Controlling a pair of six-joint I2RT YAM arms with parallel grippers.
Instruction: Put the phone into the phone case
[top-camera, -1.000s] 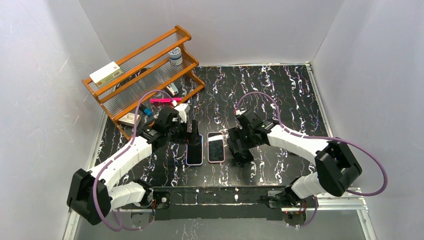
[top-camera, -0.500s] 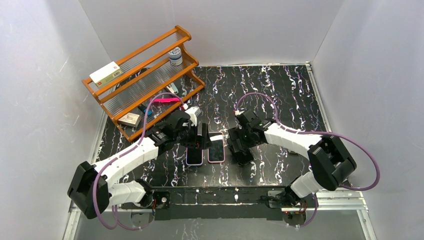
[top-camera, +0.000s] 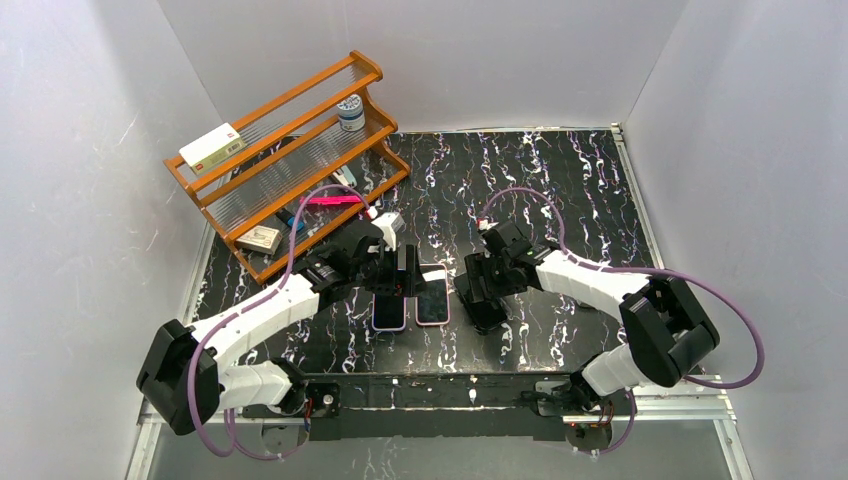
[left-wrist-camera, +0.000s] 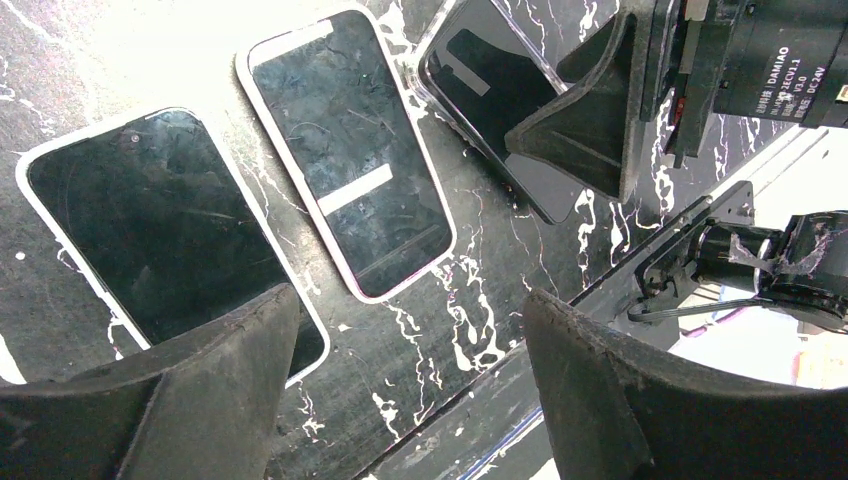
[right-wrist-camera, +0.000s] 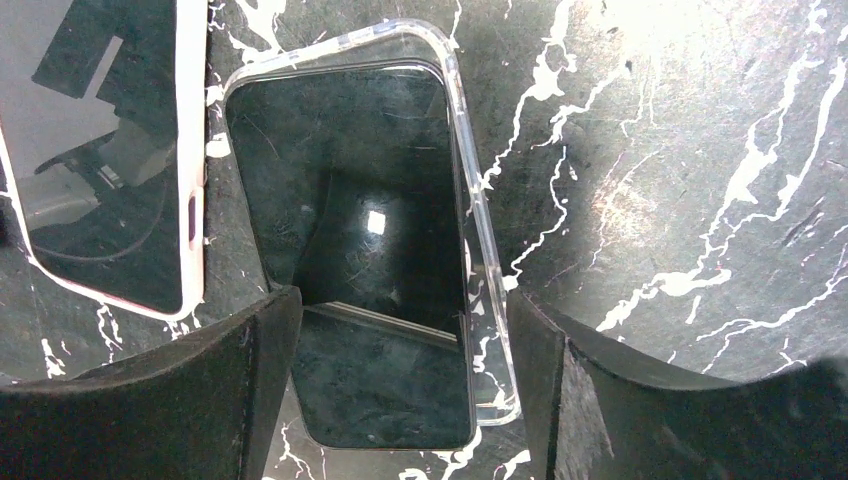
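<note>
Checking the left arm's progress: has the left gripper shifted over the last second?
Yes. The left gripper moved right: from over the leftmost phone toward the pink-edged phone beside it, which has not moved.

The left arm (top-camera: 250, 320) and right arm (top-camera: 590, 282) are wearing glossy white shells between boxy black joint housings. Purple cables (top-camera: 520, 190) are trailing behind the left gripper (left-wrist-camera: 405, 300), which is showing scuffed, matte black wedge fingers (left-wrist-camera: 200, 400), and behind the right gripper (right-wrist-camera: 400, 300), whose black cylindrical housing (left-wrist-camera: 770, 50) is carrying white lettering above its fingers.
</note>
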